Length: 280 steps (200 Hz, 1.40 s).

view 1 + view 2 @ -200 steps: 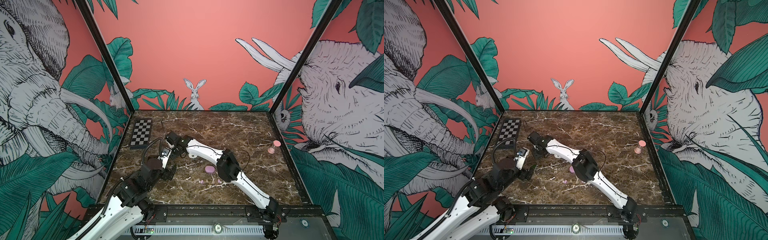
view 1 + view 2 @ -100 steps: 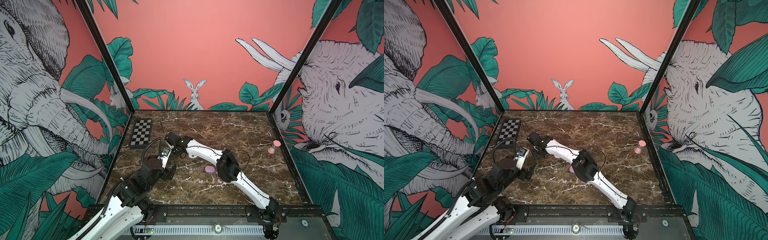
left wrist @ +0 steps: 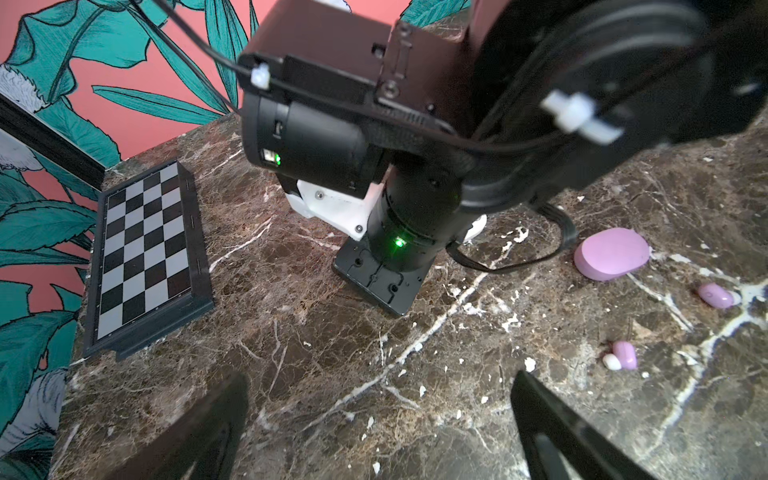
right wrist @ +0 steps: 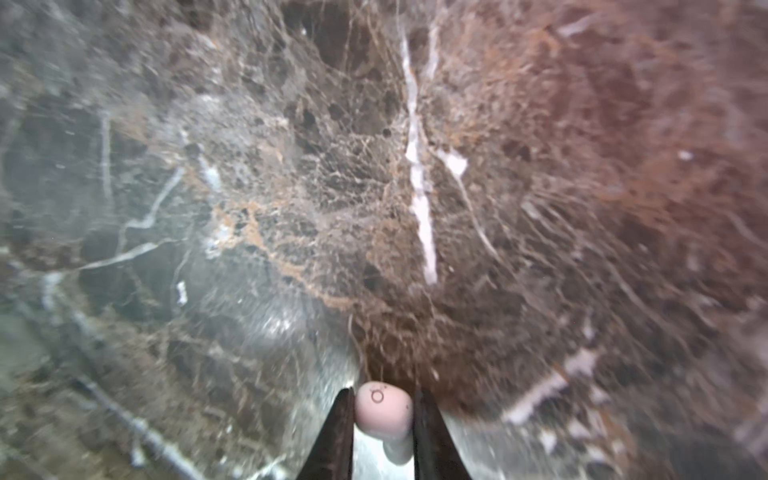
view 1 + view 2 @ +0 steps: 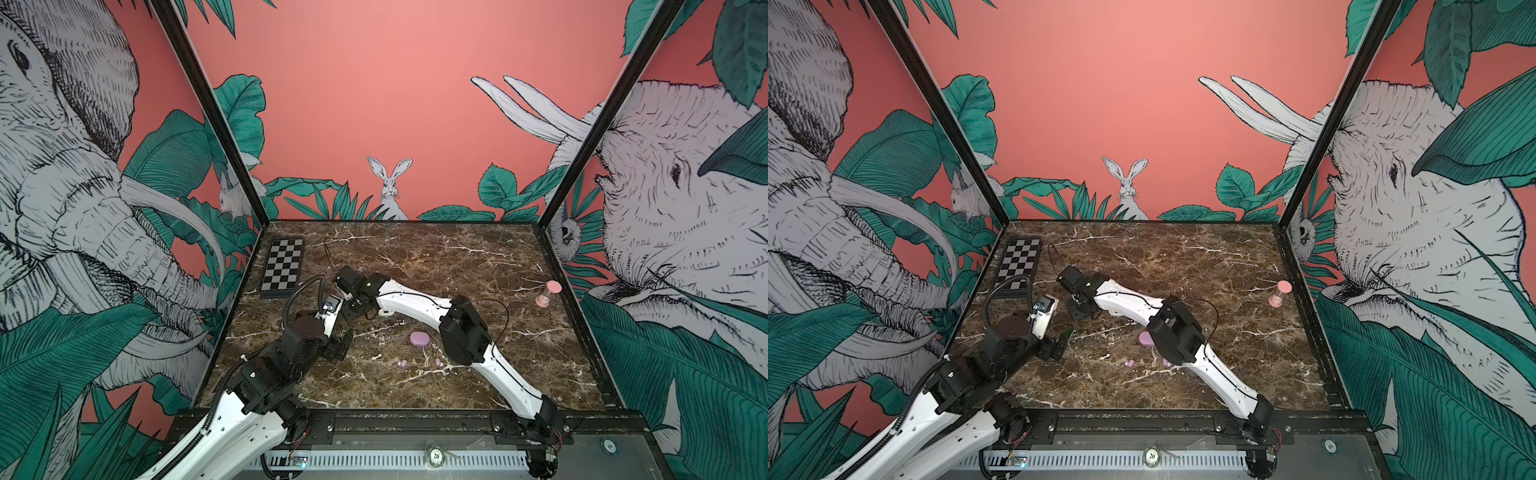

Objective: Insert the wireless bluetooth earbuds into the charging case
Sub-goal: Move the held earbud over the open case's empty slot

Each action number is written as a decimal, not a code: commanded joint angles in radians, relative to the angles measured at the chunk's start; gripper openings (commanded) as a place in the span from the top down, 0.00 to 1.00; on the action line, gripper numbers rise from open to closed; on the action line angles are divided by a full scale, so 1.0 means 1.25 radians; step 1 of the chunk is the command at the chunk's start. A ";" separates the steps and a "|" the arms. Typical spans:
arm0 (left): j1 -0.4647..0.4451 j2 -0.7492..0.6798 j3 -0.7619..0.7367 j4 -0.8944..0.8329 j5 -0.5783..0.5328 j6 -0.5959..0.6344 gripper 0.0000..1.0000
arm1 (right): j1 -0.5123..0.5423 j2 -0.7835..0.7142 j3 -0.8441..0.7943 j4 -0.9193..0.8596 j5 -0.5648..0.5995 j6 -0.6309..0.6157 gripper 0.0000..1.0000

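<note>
My right gripper (image 4: 382, 395) points down at the marble, left of the table's middle, and is shut on a small pale pink earbud (image 4: 384, 409), one dark finger (image 4: 343, 415) on each side. In both top views this gripper (image 5: 351, 311) (image 5: 1079, 311) hides the bud. A closed lilac charging case (image 5: 419, 338) (image 3: 611, 253) lies near the middle, partly behind the right arm's elbow in a top view (image 5: 1145, 338). Two lilac earbuds (image 5: 402, 363) (image 5: 439, 362) (image 3: 715, 295) (image 3: 624, 354) lie in front of it. My left gripper (image 3: 380, 380) (image 5: 338, 347) hovers open over bare marble, just in front of the right gripper.
A folded chessboard (image 5: 282, 268) (image 3: 145, 253) lies at the back left. A pink hourglass (image 5: 548, 293) (image 5: 1280, 293) stands by the right wall. A white rounded piece (image 5: 386, 312) peeks out under the right forearm. Painted walls close three sides.
My right arm has shifted slightly to the right, my left arm has not visibly moved, and the lilac case and the earbuds lie where they were.
</note>
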 commanded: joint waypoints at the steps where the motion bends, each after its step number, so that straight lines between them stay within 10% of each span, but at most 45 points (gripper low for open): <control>1: 0.004 -0.003 -0.009 0.013 0.006 0.003 0.01 | 0.007 -0.095 -0.058 0.052 0.013 0.044 0.79; 129: 0.005 0.012 -0.007 0.013 0.019 0.002 0.01 | 0.007 -0.388 -0.591 0.251 0.025 0.172 0.79; 280: 0.006 0.011 -0.007 0.013 0.022 0.003 0.01 | 0.009 -0.426 -0.684 0.194 0.085 0.230 0.64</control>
